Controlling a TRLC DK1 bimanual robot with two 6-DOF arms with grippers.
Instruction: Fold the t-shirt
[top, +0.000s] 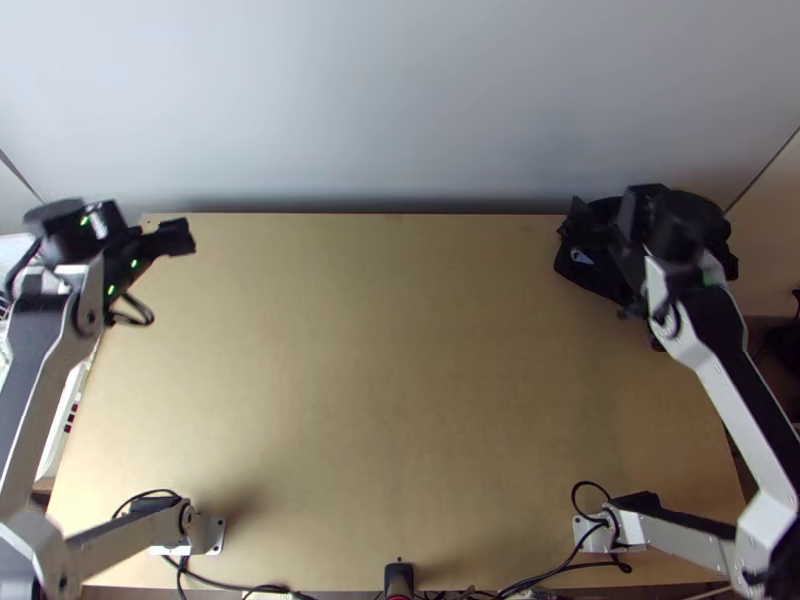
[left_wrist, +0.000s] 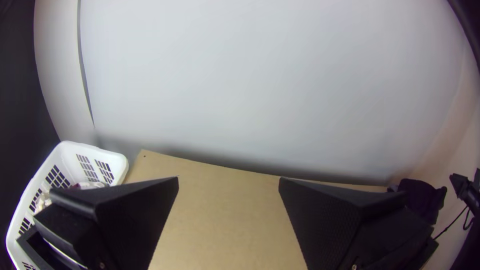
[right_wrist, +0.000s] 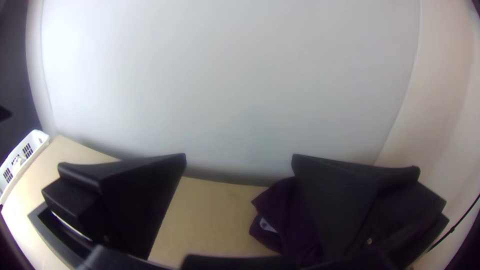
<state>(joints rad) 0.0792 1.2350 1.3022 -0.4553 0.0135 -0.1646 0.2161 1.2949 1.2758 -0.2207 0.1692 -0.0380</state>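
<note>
Nearest the camera, left claw (left_wrist: 228, 178) and right claw (right_wrist: 239, 156) stand wide apart in my wrist feeds, gripping nothing. The dark shirt (right_wrist: 275, 202) lies bunched at upper right of the top view, by the far edge of the surface (top: 400, 350). If I pinch blindly, I could catch several layers or nudge it off. At frame left, a white basket (left_wrist: 95, 150) holds pale cloth (left_wrist: 91, 185).

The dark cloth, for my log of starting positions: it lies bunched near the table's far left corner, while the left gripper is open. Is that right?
Not quite: the top view shows the dark cloth near the far right corner of the table, not the far left. It does lie bunched, and the left gripper is open.
</note>
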